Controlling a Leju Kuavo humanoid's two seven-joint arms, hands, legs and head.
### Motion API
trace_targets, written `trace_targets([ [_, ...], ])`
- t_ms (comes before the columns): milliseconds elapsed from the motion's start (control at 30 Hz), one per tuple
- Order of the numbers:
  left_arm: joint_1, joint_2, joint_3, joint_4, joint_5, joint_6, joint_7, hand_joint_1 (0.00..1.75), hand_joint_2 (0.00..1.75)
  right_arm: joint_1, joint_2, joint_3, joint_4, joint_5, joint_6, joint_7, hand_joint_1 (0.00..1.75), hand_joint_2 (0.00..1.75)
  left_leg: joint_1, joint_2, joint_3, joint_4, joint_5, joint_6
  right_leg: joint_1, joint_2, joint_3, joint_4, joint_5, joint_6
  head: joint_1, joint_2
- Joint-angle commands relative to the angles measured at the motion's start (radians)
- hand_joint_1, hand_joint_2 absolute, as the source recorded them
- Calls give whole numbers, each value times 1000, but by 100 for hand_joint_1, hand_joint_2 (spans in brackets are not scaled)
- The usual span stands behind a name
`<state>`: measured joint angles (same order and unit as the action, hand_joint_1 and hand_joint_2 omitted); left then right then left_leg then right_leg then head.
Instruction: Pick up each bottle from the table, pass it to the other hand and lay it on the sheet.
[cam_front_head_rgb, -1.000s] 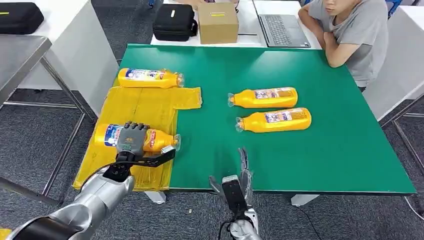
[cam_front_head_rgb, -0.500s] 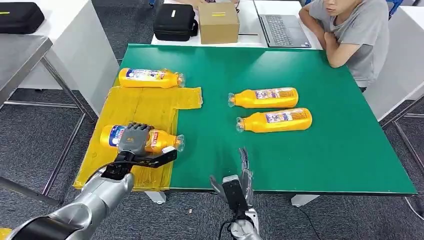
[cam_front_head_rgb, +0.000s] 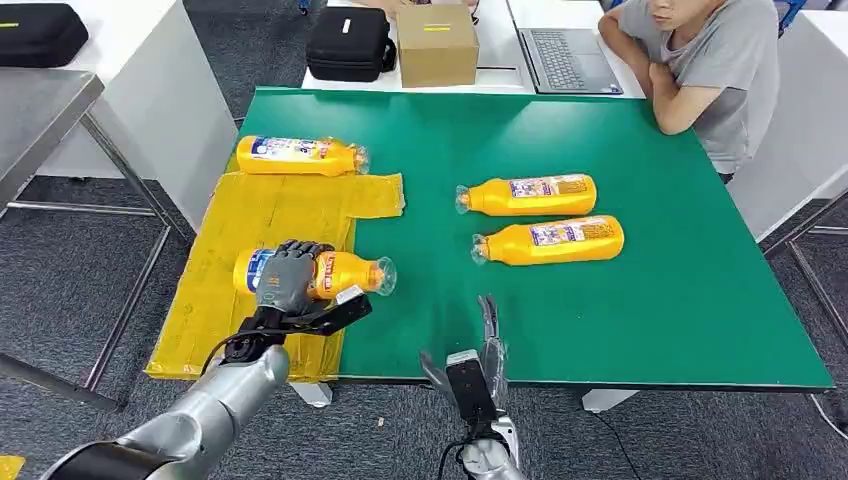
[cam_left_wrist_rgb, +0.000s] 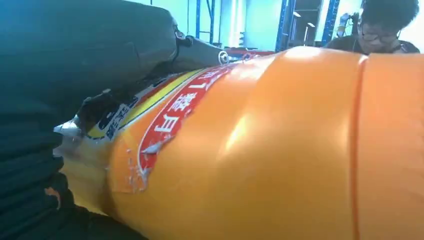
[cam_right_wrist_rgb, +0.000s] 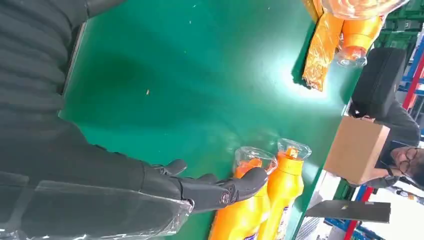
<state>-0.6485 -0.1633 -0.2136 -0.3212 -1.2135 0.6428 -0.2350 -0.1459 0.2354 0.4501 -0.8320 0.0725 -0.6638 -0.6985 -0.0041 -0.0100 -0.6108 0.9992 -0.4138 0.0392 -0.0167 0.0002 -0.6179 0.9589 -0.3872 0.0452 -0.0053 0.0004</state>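
Left hand (cam_front_head_rgb: 290, 277) clenched, right hand (cam_front_head_rgb: 487, 345) open-fingered

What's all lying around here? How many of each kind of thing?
Orange bottles: 4, namely one in the left hand, one at the sheet's far edge, two on the green table
Yellow sheet: 1
Black cases: 2
Cardboard box: 1
Laptop: 1
Total: 9

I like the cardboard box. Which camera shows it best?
The head view: the cardboard box sits whole beside the laptop. The right wrist view shows it sideways. I can't make it out in the left wrist view.
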Motion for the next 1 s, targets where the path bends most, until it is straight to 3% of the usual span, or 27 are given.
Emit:
trace_targets([
  [33,-21,-7,37,59,0,-15,9,175,175,-27,-19,-2,37,0,0,0,0,175,1,2,5,0,-3,-2,1,1,5,0,-2,-2,0,0],
  [333,-14,12,-17,73,-80,-45,127,175,175,-27,-20,10,39,0,-12,0,0,175,1,2,4,-1,-2,-2,1,1,3,0,-1,-2,0,0],
  [633,10,-18,50,67,12,-66,27,175,175,-29,-24,22,44,2,-18,0,0,175,1,2,5,0,-3,-2,1,1,5,-1,-2,-2,0,0],
  [1000,14,-24,62,77,33,-110,2,175,175,-30,-25,23,49,-1,-21,0,0,175,1,2,6,-1,-3,-2,1,1,6,-1,-2,-2,0,0],
])
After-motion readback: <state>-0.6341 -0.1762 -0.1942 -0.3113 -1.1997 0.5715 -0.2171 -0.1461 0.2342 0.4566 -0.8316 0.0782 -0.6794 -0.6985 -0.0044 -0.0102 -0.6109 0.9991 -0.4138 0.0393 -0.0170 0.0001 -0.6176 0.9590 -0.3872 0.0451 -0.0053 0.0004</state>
